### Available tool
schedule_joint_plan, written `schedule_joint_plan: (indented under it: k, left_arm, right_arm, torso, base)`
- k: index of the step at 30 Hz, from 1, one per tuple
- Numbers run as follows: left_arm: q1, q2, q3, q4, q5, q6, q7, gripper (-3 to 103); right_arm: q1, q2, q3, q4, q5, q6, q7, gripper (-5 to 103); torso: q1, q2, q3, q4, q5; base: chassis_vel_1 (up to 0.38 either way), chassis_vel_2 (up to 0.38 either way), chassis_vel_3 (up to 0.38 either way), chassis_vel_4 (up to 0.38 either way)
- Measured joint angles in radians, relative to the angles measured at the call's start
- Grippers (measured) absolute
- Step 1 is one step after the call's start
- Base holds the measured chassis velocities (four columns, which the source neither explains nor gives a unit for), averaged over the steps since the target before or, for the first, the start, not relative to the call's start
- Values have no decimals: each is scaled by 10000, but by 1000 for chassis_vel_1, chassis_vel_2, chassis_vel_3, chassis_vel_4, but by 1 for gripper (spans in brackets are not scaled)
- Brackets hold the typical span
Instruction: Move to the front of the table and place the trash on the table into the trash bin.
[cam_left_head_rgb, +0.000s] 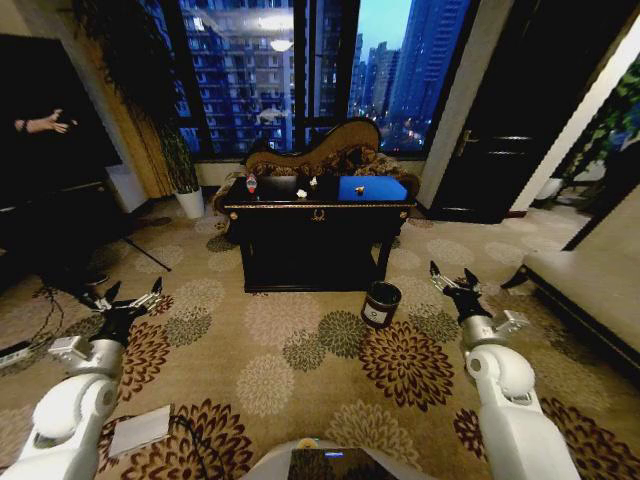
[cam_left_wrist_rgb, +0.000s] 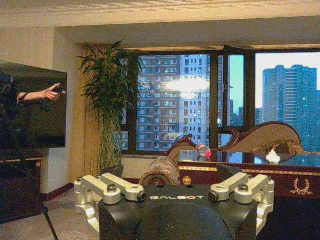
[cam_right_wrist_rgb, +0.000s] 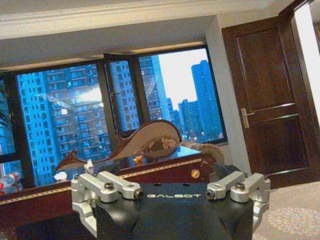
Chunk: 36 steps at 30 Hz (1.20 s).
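The black table (cam_left_head_rgb: 318, 212) with gold trim stands across the carpet ahead of me, well beyond arm's reach. On it lie a small bottle (cam_left_head_rgb: 251, 183) with a red label at the left end and two white paper wads (cam_left_head_rgb: 301, 193) (cam_left_head_rgb: 313, 182) near the middle. The black trash bin (cam_left_head_rgb: 380, 303) stands on the carpet before the table's right front leg. My left gripper (cam_left_head_rgb: 130, 292) hovers open over the carpet at the lower left. My right gripper (cam_left_head_rgb: 451, 272) is open too, just right of the bin. The left wrist view shows the bottle (cam_left_wrist_rgb: 203, 150) and a wad (cam_left_wrist_rgb: 273, 157).
A patterned sofa (cam_left_head_rgb: 322, 143) backs the table at the window. There is a potted plant (cam_left_head_rgb: 184, 172) at the left, a dark door (cam_left_head_rgb: 515, 120) at the right and a pale bench (cam_left_head_rgb: 585, 285) at the far right. A white sheet (cam_left_head_rgb: 140, 431) and cables lie on the carpet near my left arm.
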Motion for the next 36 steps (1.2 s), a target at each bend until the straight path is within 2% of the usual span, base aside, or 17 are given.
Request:
schedule_joint_plan:
  k: [14, 36]
  left_arm:
    - [-49, 38, 28, 52, 0, 0, 26, 100]
    - [45, 21, 33, 28, 10, -71, 90, 100]
  right_arm:
    - [32, -8, -33, -85, -15, 52, 0, 100]
    - [14, -12, -44, -150, -28, 101, 0, 100]
  torso:
    - [2, 0, 1, -1, -2]
    - [3, -1, 0, -1, -1]
  base:
    - [-146, 154, 152, -130]
    - [-231, 231, 239, -239]
